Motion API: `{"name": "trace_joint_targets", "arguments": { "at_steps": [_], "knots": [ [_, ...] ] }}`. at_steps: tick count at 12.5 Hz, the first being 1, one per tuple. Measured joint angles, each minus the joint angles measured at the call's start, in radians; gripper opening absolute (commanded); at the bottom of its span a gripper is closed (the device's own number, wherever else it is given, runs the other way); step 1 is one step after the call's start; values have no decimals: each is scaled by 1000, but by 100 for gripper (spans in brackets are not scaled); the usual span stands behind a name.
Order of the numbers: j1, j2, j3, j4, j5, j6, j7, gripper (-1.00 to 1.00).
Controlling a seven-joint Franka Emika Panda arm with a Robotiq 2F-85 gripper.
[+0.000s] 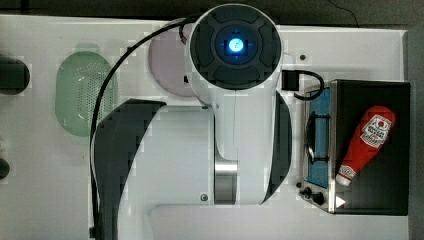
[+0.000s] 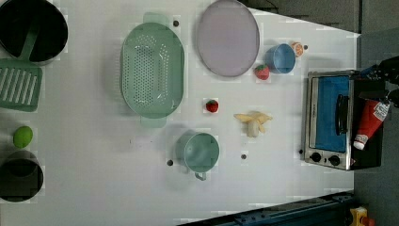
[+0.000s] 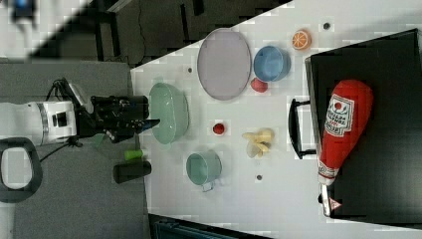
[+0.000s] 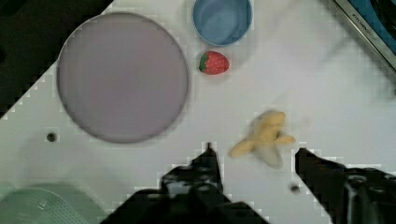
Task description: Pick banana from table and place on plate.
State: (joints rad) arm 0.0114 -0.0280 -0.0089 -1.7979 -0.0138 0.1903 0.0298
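Note:
The pale yellow banana (image 4: 266,135) lies on the white table (image 2: 94,188), also seen as the banana (image 2: 254,123) in the left view and the banana (image 3: 259,141) in the right view. The mauve-grey plate (image 4: 122,77) lies bare a short way off; it is the plate (image 2: 228,37) in the left view and the plate (image 3: 224,63) in the right view. My gripper (image 4: 255,151) hangs above the table, open, its two black fingers (image 4: 208,161) spread apart, with the banana showing between and just beyond their tips. Nothing is held.
A blue bowl (image 2: 281,58), two strawberries (image 2: 262,72) (image 2: 212,106) and an orange slice (image 2: 297,48) lie near the plate. A green basket (image 2: 151,70), a green cup (image 2: 201,151), and a toaster oven (image 2: 329,120) with a ketchup bottle (image 2: 371,123) on it surround the banana.

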Motion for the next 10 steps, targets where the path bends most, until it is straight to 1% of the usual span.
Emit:
{"name": "trace_joint_targets", "arguments": {
  "at_steps": [2,3,4,5,7,9,10],
  "knots": [
    [-29,-218,4,-194,19,-216,27,81],
    [-35,-327,-2,-257,27,-271,31,99],
    [-30,-417,-13,-282,24,-273,32,100],
    [-32,-487,-18,-280,29,-254,36,100],
    [-21,-550,-25,-237,34,-163,60,100],
    [-27,-527,-25,-241,32,-31,63,100],
    [-37,-473,-19,-259,23,5,63,100]
  ]
}}
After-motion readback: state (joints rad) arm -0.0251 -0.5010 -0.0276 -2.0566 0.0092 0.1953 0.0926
